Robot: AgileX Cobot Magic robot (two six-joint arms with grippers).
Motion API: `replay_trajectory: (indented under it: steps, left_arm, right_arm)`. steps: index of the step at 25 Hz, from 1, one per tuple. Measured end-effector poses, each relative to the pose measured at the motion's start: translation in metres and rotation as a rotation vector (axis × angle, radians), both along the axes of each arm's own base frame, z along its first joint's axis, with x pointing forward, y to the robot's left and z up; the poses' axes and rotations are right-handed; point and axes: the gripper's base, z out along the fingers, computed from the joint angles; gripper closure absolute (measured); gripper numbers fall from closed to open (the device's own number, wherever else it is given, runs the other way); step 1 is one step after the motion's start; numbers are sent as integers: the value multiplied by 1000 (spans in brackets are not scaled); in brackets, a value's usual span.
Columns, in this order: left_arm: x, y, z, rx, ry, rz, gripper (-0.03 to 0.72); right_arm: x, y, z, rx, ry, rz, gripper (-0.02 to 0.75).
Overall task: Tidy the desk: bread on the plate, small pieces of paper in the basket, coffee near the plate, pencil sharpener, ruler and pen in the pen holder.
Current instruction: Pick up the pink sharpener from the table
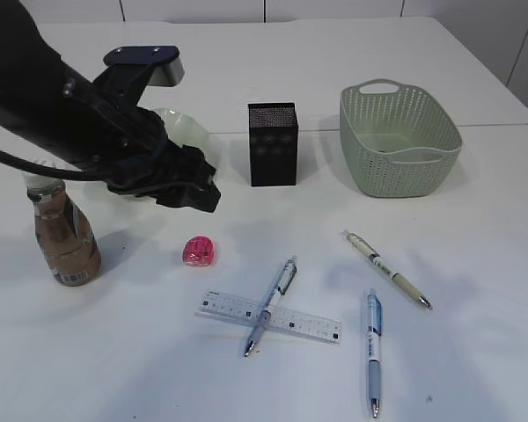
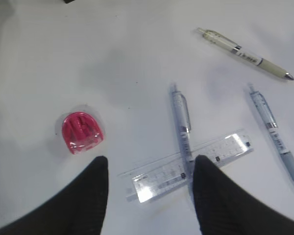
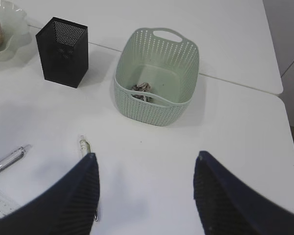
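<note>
pencil sharpener (image 2: 82,132) on table | left jaws open above | right jaws open, empty

surface: white table (image 1: 475,369) | on it: coffee bottle (image 1: 63,237), pink sharpener (image 1: 199,251), ruler (image 1: 268,317), three pens (image 1: 370,352), holder (image 1: 273,144), basket (image 1: 399,139), plate (image 1: 183,126)

Left end effector (image 2: 149,196) open and empty, right end effector (image 3: 144,191) open

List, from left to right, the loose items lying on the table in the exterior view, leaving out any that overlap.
coffee bottle → pink pencil sharpener → blue pen → beige pen. The ruler and the pen lying across it overlap, so they are left out.
</note>
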Motion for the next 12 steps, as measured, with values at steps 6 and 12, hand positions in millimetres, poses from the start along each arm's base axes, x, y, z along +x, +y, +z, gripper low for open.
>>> replay_trajectory:
  steps: [6, 12]
  left_arm:
    - [10, 4, -8, 121, 45, 48, 296]
    - [22, -1, -8, 167, 140, 97, 295]
  right_arm:
    - [0, 0, 0, 1, 0, 0, 260]
    - [0, 0, 0, 1, 0, 0, 260]
